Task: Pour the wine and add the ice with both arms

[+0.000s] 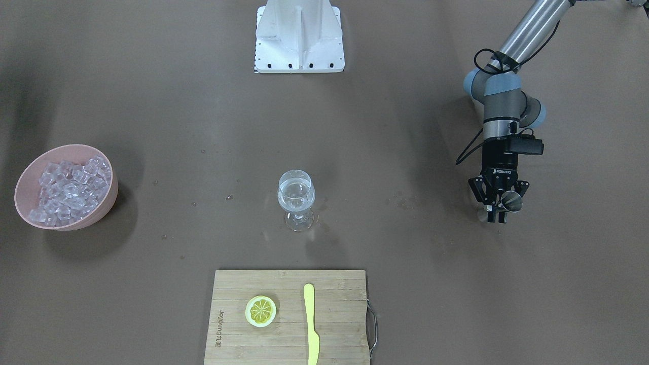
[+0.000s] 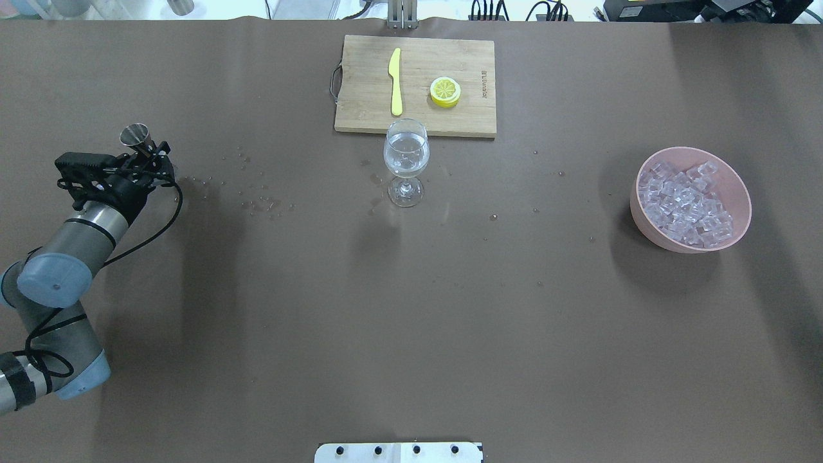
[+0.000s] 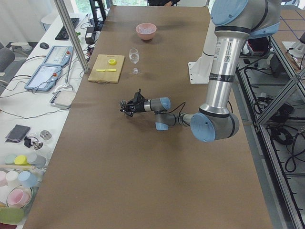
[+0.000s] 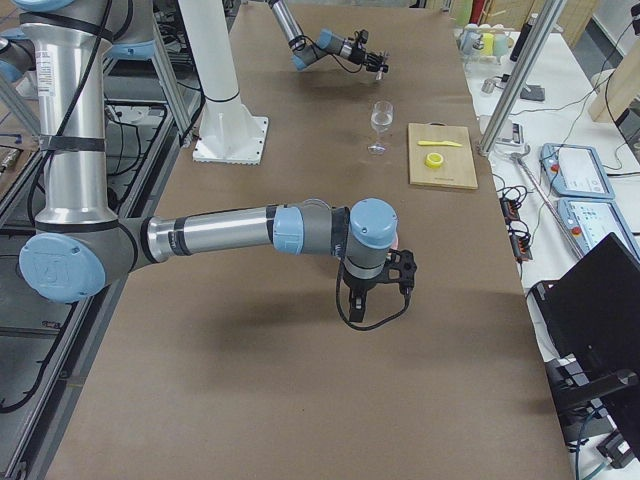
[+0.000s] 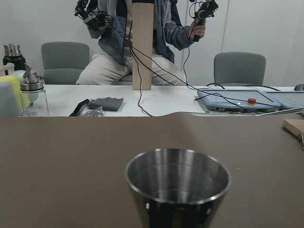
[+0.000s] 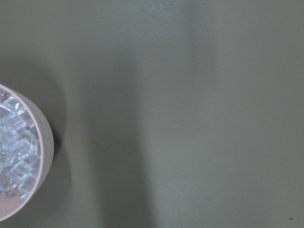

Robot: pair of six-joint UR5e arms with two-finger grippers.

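Observation:
A stemmed glass [image 1: 296,195] [image 2: 406,154] stands mid-table with a little clear wine [image 1: 295,191] in its bowl. The ice [image 1: 68,185] [image 2: 687,200] fills a pink bowl [image 1: 107,198] [image 2: 645,223], whose edge also shows in the right wrist view [image 6: 43,142]. My left gripper [image 1: 499,205] [image 2: 143,159] is low over the table, far to one side of the glass, shut on a small steel cup [image 1: 512,202] [image 2: 135,135] [image 5: 178,183] that stands upright and looks empty. My right gripper [image 4: 360,300] points down over bare table near the bowl; it is open.
A wooden cutting board [image 1: 334,329] [image 2: 366,103] carries a lemon slice [image 1: 260,311] and a yellow knife [image 1: 311,324]. The white stand [image 1: 299,38] is at the robot's side. Water drops [image 2: 257,193] dot the table between cup and glass. A seated person [image 5: 142,42] is beyond the table.

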